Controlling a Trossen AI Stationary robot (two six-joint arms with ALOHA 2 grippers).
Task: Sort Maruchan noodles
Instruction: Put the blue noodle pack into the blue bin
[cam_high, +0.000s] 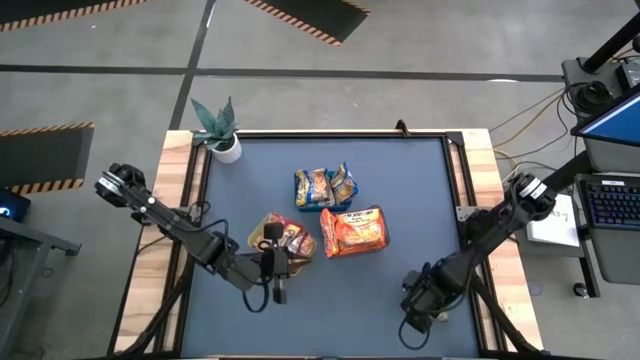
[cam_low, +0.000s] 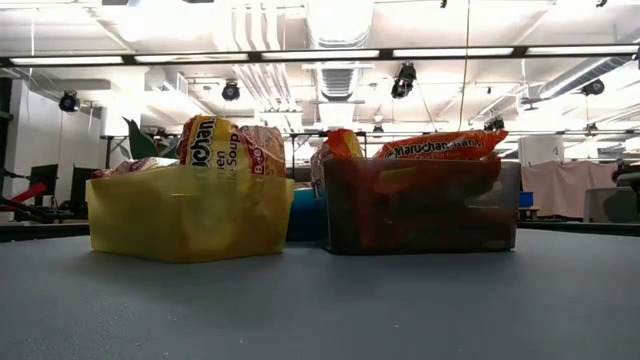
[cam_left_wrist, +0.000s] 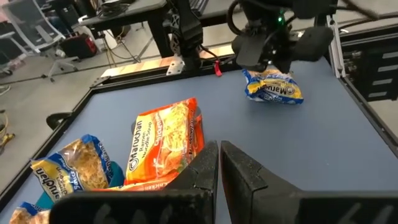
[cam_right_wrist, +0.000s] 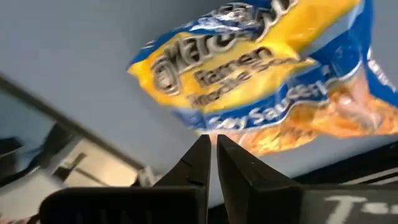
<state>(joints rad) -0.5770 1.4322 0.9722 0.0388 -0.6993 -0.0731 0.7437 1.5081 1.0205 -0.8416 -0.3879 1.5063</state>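
in the high view the right gripper (cam_high: 418, 300) sat near the table's front right corner, and its arm hid whatever it held. only the left wrist view showed the blue-and-yellow packet (cam_left_wrist: 273, 87) under the dark gripper (cam_left_wrist: 264, 50), and from there i could not tell whether the packet touched the mat. in the right wrist view the fingers (cam_right_wrist: 193, 163) were together, pinching the lower edge of that packet (cam_right_wrist: 261, 68), whose right end was cut off by the frame.

the left gripper (cam_high: 279, 292) hovered over the front part of the yellow-green tray (cam_high: 262, 232), fingers (cam_left_wrist: 245, 168) pressed together on nothing.

the blue tray (cam_high: 312, 204) held blue-and-yellow packets (cam_high: 326, 185); the dark tray (cam_low: 420, 205) held orange packets (cam_high: 353, 230). in the low view the blue tray was almost wholly hidden between the other 2.

the blue-grey mat (cam_high: 400, 180) lay in a black frame, with a potted plant (cam_high: 220, 130) at its back left corner. beyond were a concrete floor, hazard-striped tape and ceiling strip lights.
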